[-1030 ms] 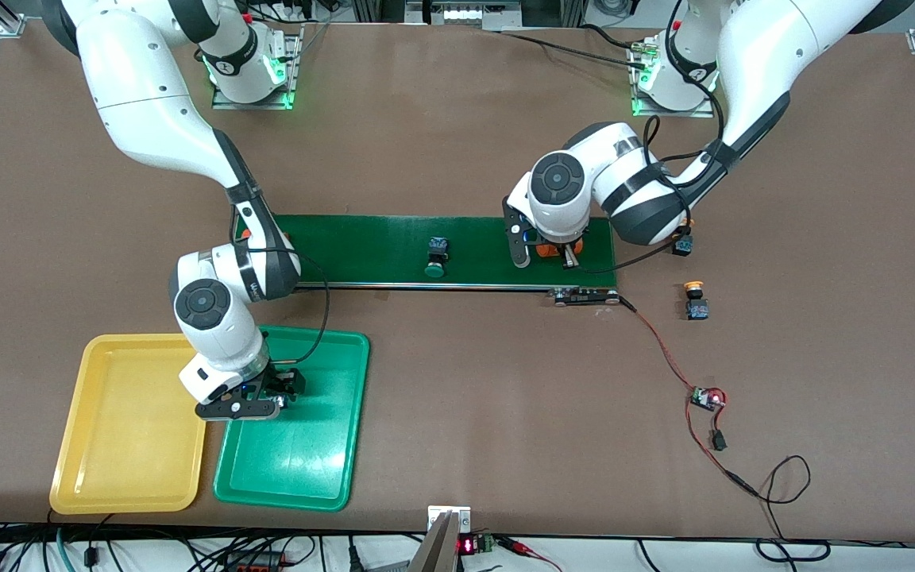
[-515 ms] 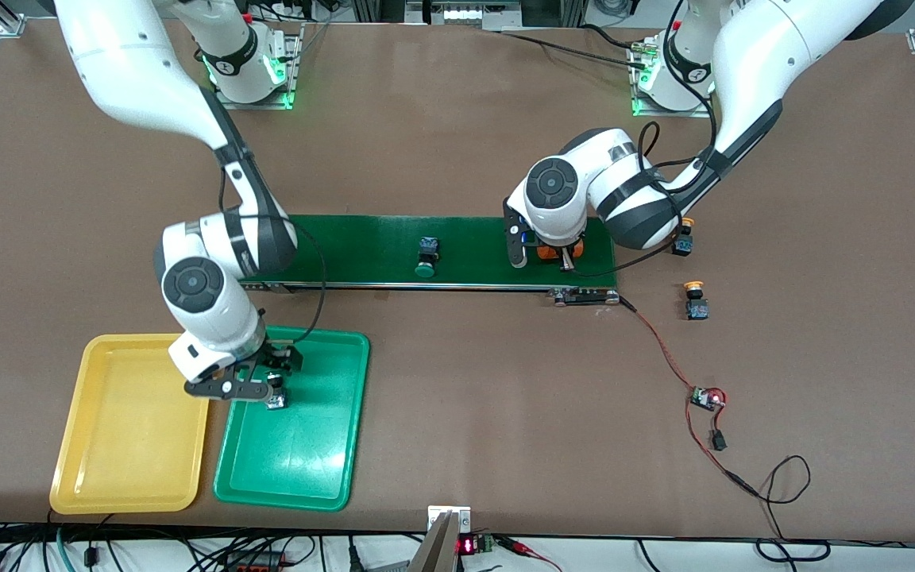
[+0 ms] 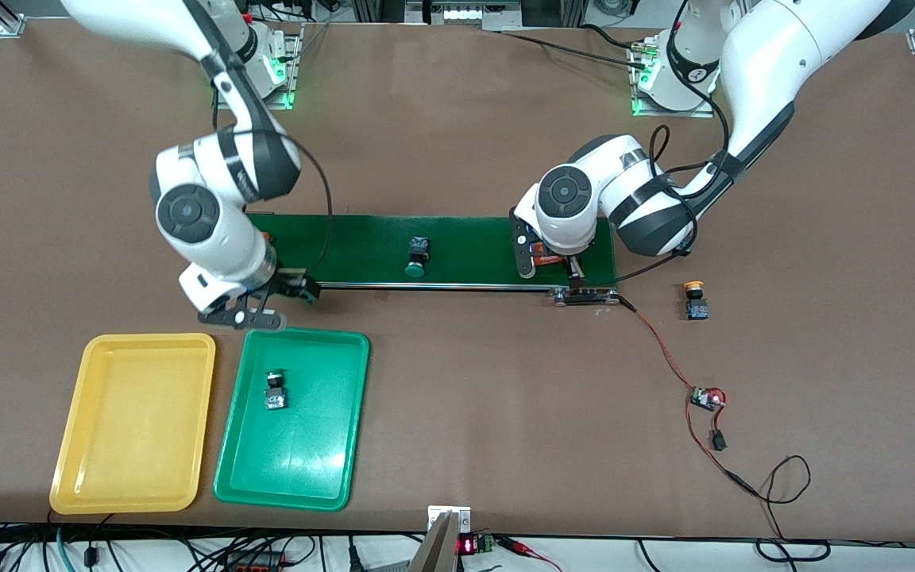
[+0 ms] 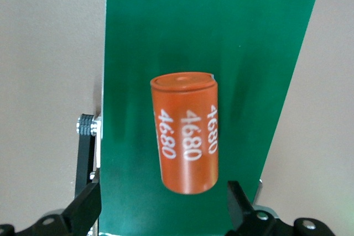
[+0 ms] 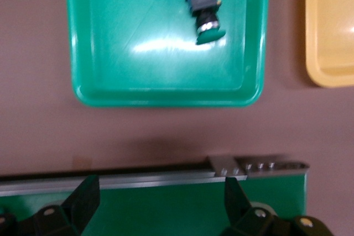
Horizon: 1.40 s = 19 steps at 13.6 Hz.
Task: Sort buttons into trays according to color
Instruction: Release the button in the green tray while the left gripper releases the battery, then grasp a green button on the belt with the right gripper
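Note:
In the green tray (image 3: 299, 453) lies one button with a green cap (image 3: 274, 391); the right wrist view also shows this button (image 5: 203, 9) in the green tray (image 5: 110, 53). Beside it the yellow tray (image 3: 133, 421) holds nothing. A second green-capped button (image 3: 416, 258) lies on the dark-green belt (image 3: 465, 238). A yellow-capped button (image 3: 693, 299) stands on the table past the belt's end. My right gripper (image 3: 295, 286) hangs open and empty over the belt's edge (image 5: 160, 208). My left gripper (image 3: 553, 266) is open over an orange cylinder (image 4: 185, 131), its fingers (image 4: 238, 203) clear of it.
The belt's roller bracket (image 3: 584, 296) sticks out at the left arm's end. Red wires run from it to a small circuit board (image 3: 705, 397) and a black cable loop (image 3: 783, 481) near the front edge.
My right gripper rose from the green tray to the belt's edge, leaving a green button in the tray. My left gripper opened around the orange cylinder. The belt's green button drifted toward the right arm's end.

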Motion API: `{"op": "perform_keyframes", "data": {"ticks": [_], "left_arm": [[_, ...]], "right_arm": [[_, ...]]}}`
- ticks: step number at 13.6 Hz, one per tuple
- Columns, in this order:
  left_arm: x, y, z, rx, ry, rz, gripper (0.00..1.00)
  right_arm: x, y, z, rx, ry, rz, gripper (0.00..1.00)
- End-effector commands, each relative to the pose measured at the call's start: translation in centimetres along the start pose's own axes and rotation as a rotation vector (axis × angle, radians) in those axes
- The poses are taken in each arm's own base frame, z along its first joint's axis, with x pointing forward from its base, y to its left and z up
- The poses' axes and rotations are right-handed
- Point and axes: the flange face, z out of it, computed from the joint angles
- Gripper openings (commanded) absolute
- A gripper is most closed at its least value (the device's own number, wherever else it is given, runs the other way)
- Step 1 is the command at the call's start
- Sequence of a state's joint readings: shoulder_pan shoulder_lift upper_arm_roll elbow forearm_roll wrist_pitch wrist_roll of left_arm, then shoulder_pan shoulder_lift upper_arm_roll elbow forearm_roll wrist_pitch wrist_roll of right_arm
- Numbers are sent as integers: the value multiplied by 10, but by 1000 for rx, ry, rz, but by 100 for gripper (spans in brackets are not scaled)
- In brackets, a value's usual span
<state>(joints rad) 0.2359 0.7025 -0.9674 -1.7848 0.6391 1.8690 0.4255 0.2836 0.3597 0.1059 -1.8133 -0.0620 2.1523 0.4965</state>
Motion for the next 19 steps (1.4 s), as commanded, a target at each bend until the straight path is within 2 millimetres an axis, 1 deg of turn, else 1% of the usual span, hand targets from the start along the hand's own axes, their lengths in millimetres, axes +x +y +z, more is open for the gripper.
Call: {"op": "perform_keyframes", "data": {"ticks": [1,2,3,4,5,6,8,9,10,11,13,14,15,16,17,18,19], "left_arm": [[-15,-17,-37,-45,11,-137,100],[-22,-31,-50,-38,18,-229,100],[-33,-46,-51,-36,19,-310,100],[-58,-68,-37,-42,-4,-395,100],[-73,-80,-29,-47,-13,-455,100],[-92,-92,-21,-54,-27,-520,100],[-122,-106,-9,-76,-77,-634,100],[-141,-117,3,-79,-100,-723,100],[-154,-126,11,-81,-115,-811,100],[-160,-130,19,-84,-128,-872,100],[-174,-141,42,-86,-158,-1095,100],[-177,-145,48,-84,-155,-1188,100],[-186,-152,56,-84,-157,-1257,100],[-214,-169,64,-72,-161,-1319,100],[-235,-183,73,-67,-172,-1359,100],[-240,-187,76,-58,-180,-1369,100],[-242,-187,82,-67,-184,-1370,100]], "right_arm": [[-41,-19,-7,17,-26,34,100],[-50,-31,-5,19,-33,42,100],[-58,-42,-6,23,-36,36,100],[-63,-49,-6,24,-39,41,100],[-69,-57,-5,25,-43,60,100],[-74,-66,-4,30,-44,83,100],[-78,-76,2,32,-47,107,100],[-79,-80,3,34,-45,120,100],[-81,-85,6,39,-41,120,100],[-84,-92,9,44,-38,108,100],[-86,-99,20,45,-35,90,100],[-89,-104,23,46,-31,64,100],[-90,-107,28,39,-27,46,100],[-92,-109,34,19,-20,15,100],[-93,-110,41,-6,-11,-18,100],[-97,-115,44,-20,0,-53,100],[-97,-116,47,-21,-3,-54,100]]}}
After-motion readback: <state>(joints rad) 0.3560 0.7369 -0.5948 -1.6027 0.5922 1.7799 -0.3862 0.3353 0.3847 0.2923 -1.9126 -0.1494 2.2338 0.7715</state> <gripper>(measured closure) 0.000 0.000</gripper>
